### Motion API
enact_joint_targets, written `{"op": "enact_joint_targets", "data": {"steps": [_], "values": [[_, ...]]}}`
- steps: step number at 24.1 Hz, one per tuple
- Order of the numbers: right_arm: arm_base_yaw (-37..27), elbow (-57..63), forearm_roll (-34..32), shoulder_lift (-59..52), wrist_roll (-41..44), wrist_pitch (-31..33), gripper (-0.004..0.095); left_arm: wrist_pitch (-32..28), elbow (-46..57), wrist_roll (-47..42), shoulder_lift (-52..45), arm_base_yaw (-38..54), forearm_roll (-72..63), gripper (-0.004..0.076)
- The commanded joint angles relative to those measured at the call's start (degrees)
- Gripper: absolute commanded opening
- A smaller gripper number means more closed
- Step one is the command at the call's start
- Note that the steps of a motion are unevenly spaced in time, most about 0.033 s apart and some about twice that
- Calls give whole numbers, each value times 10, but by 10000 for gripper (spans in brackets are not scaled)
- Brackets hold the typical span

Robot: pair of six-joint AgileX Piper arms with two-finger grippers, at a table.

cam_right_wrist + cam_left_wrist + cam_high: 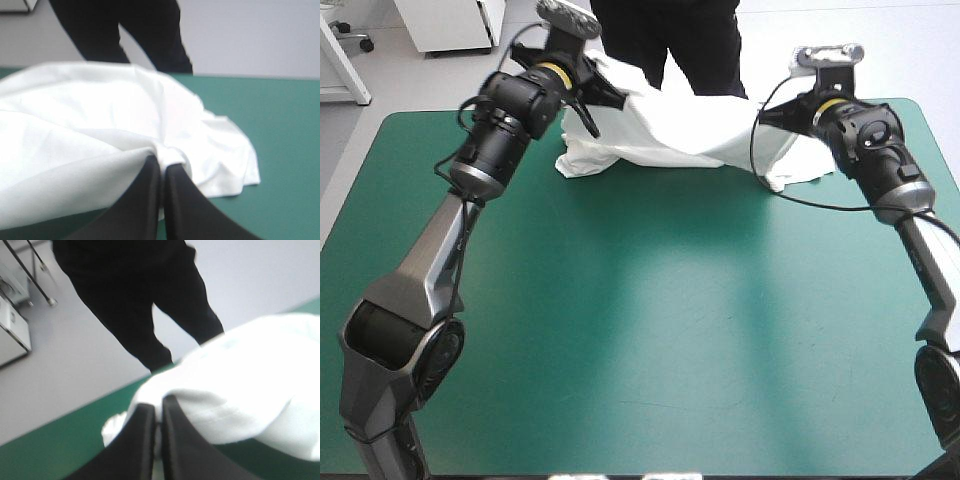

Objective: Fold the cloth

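white t-shirt (680, 135) is at the far side of the table (640, 330), close to the far edge, strung between the two arms. it is bunched and creased, not spread flat.

left gripper (598, 98) is at the shirt's left end, raised above the teal-green cover (620, 260). in the left wrist view the left gripper (159, 402) is clenched on the fabric: its black fingers (135, 445) are all but together, with a thin fold of white cloth pinched between the tips. the t-shirt (240, 370) swells up ahead of and beside the fingers, and a small lump of it hangs lower toward the cover (55, 445).

right gripper (778, 115) is at the shirt's right end, lower than the left one. in the right wrist view the right gripper (162, 162) is also clamped on cloth, with a small knot of fabric squeezed at the fingertips. from there the t-shirt (90, 110) fans out ahead of the gripper in broad folds, and its far right hem lies flat on the cover (285, 130).

in the high view the shirt's middle sags between the two grips. its lower left bunch touches the cover just under the left gripper, and the right tail rests on the cover just near the right gripper. the near half of the table shows only the cover.
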Motion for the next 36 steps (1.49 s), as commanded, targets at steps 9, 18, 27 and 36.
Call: {"op": "enact_joint_targets", "data": {"steps": [9, 18, 27, 36], "values": [[-5, 240, 149, -180, -130, 49, -17, -31, 437, -123, -269, -110, 19, -9], [-5, 380, 256, -281, -173, 155, -17, -8, 677, -309, -422, -260, 19, -9], [-5, 456, 254, -394, -169, 254, -17, 33, 770, -409, -478, -347, 24, -9], [-5, 503, 256, -472, -147, 336, -17, 74, 787, -434, -498, -369, 17, -9]]}}
